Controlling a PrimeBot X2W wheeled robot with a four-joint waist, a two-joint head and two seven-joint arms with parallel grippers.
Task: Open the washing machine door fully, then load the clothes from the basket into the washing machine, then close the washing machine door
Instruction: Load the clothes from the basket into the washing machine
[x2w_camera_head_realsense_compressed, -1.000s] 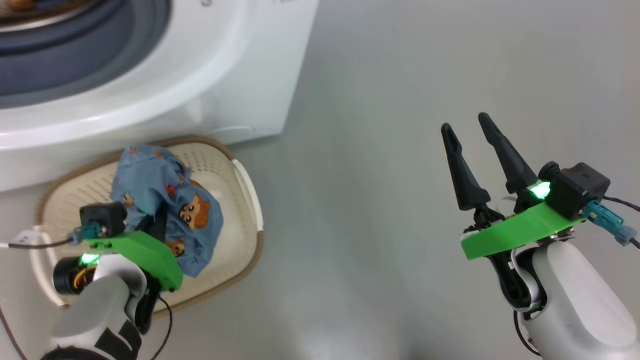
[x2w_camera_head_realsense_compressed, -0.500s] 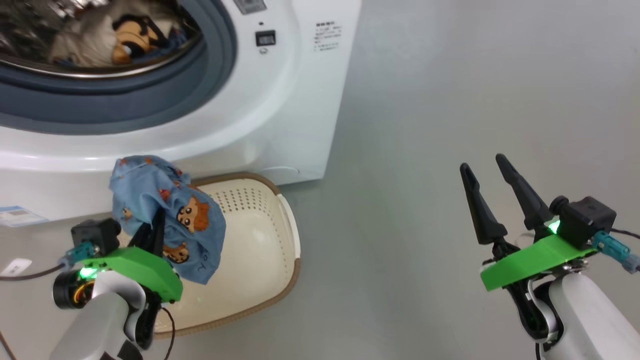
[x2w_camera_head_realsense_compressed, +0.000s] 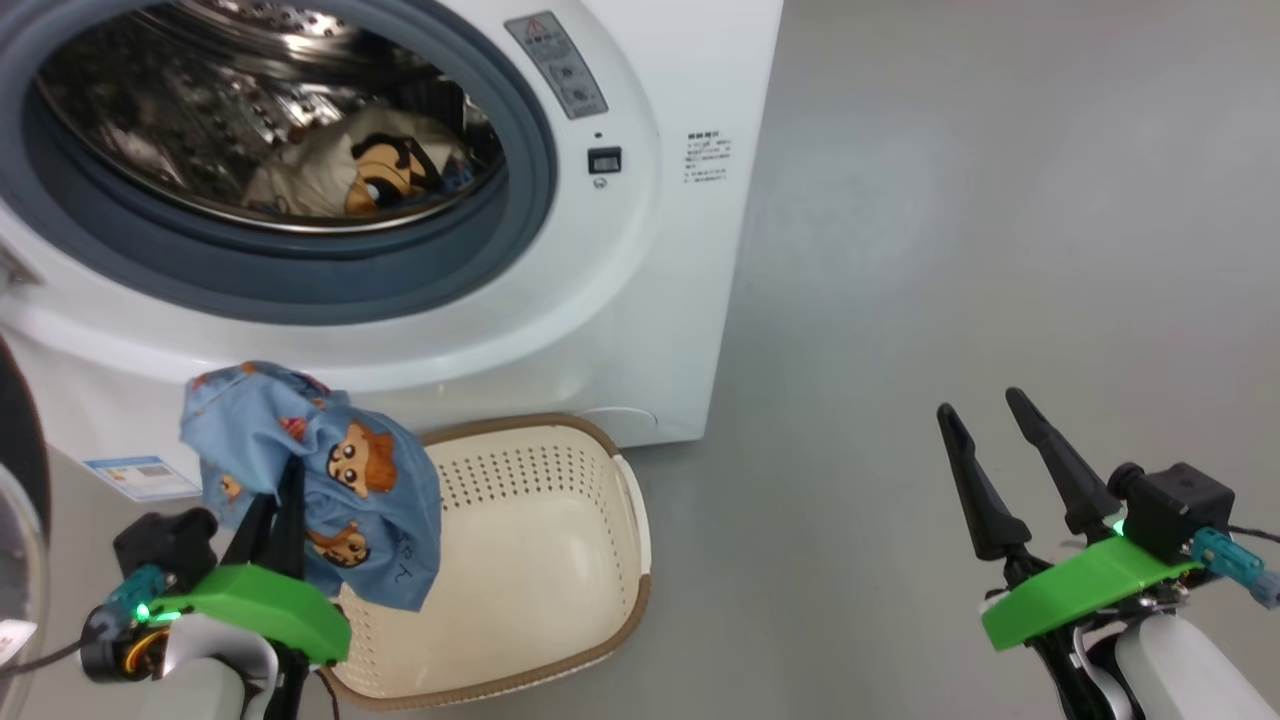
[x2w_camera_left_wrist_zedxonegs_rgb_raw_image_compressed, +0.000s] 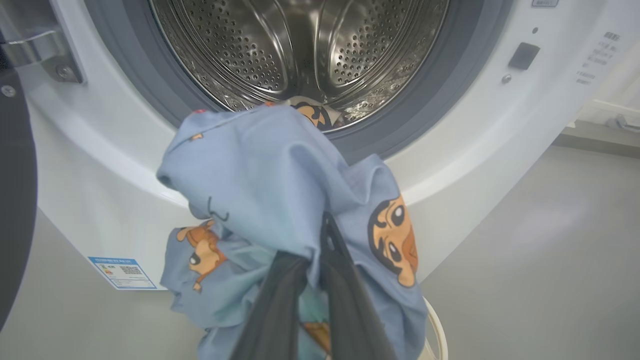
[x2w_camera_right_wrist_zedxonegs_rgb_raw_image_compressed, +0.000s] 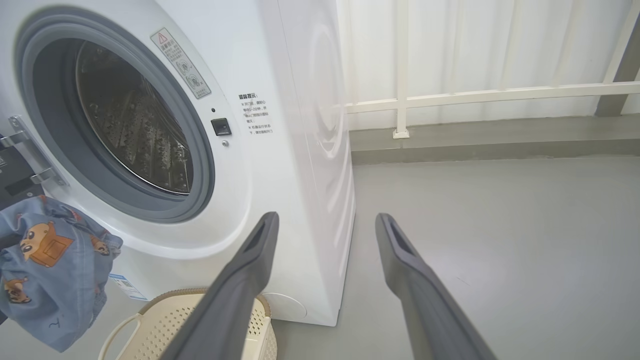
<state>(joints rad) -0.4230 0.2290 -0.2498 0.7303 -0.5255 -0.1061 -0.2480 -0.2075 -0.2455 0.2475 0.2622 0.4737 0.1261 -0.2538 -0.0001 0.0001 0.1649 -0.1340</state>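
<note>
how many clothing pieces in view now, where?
2. One blue printed garment pinched in the left claw, held up near the basket; one cream bundle inside the washing machine drum, maybe more pieces hidden there.

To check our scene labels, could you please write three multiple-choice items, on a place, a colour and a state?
1. Where does the cream-white perforated plastic basket stand? A) on a table B) on the grey floor before the white washing machine C) atop the machine
2. What colour is the rubber gasket round the steel drum? A) red B) yellow C) grey-blue
3. The left gripper's jaws are: A) shut on the light blue cartoon-print garment B) open, empty C) shut on the basket
Key: 1B, it sits at the machine's foot; 2C, a grey-blue ring frames the drum; 3A, fabric is pinched between its fingers.
</note>
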